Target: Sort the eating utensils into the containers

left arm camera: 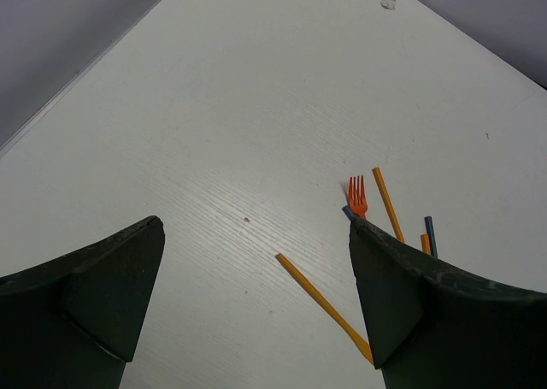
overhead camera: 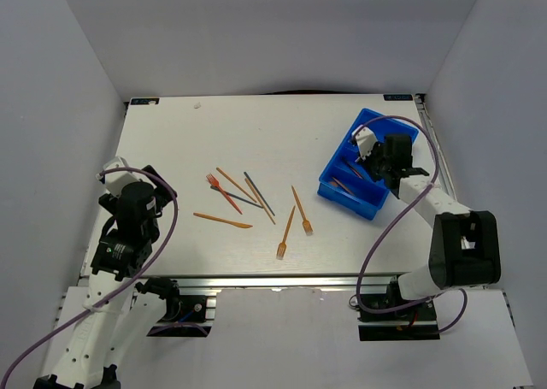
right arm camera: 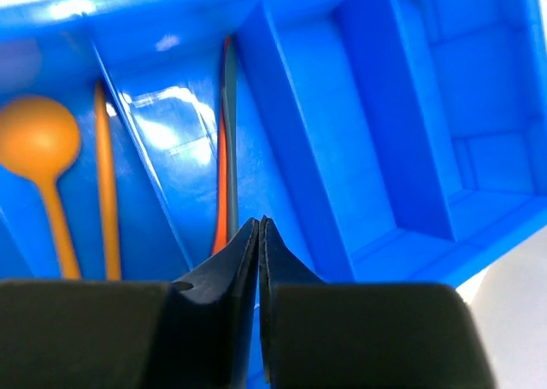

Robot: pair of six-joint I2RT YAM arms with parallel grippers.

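Utensils (overhead camera: 259,194) lie between the arms, an orange stick (overhead camera: 222,220) pointing toward the wide-open, empty left gripper (left arm camera: 256,226); right gripper (right arm camera: 259,222) pinched closed, empty, over the tray (overhead camera: 346,199)

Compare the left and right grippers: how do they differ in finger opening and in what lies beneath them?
The left gripper has its fingers spread wide; the right gripper has its fingers closed together. The left gripper hangs over the white table; the right gripper hangs over the blue tray, above a compartment with sticks. Both have dark fingers and grip nothing visible.
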